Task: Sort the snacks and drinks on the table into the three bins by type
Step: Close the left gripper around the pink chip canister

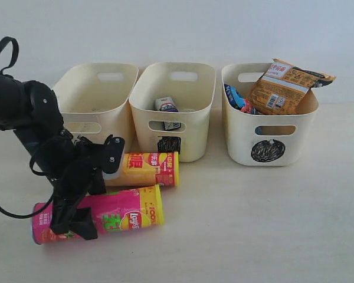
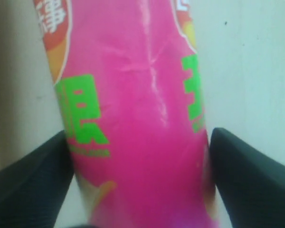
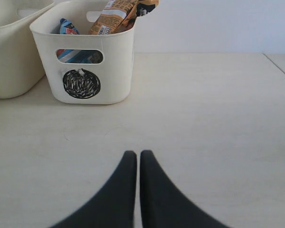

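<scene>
The pink chip tube (image 1: 124, 213) (image 2: 137, 118) lies on its side on the table (image 1: 253, 224), in front of the yellow chip tube (image 1: 150, 169). My left gripper (image 1: 71, 227) (image 2: 140, 133) is shut on the pink tube near its left end, one finger pressed against each side. The middle bin (image 1: 192, 94), marked with a square, holds the white and blue carton (image 1: 165, 104); something dark shows through its slot. The circle bin (image 1: 242, 135) (image 3: 114, 71) holds the orange-brown packet (image 1: 286, 85) (image 3: 116, 14) and the blue packet (image 1: 236, 97) (image 3: 66, 26). My right gripper (image 3: 139, 154) is shut and empty.
The left bin (image 1: 88, 97) stands behind my left arm, which hides its mark. The three bins stand in a row against a pale wall. The right gripper does not show in the exterior view.
</scene>
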You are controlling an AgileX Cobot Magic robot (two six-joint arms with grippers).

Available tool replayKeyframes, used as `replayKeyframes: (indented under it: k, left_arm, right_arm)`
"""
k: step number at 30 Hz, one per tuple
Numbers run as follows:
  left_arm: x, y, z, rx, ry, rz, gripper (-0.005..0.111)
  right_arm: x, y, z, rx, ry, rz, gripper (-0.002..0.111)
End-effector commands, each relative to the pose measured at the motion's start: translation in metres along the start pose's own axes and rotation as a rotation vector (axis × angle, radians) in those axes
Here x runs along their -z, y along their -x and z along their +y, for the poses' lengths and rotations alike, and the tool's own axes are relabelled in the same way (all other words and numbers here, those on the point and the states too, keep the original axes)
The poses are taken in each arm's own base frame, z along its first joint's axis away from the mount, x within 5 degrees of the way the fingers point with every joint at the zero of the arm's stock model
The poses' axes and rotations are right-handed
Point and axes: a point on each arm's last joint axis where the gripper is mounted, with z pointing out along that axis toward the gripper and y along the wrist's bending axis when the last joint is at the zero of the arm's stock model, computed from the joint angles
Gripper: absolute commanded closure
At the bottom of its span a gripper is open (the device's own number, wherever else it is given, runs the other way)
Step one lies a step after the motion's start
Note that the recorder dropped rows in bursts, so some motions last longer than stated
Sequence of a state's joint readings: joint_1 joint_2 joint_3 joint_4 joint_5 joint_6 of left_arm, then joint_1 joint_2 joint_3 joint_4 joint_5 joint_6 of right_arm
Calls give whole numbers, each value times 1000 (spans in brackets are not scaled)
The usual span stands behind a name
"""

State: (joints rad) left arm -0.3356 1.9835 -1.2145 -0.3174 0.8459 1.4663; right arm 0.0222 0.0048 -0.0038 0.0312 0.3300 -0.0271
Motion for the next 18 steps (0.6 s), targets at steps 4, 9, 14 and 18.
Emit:
replayKeyframes:
  k: [4,9,14,18]
  left_arm:
    - [-14,10,-5,-9,-31,4,42]
    - [-13,10,-5,-9,-35,4,94]
    - [-7,12,-6,12,-19,-2,103]
    - [5,15,-6,41,11,-13,103]
  right_arm:
    - [0,0,0,1,-3,-8,108]
    - [0,0,0,1,-3,-8,108]
    - [0,0,0,1,-3,-8,108]
    - [0,0,0,1,-3,-8,108]
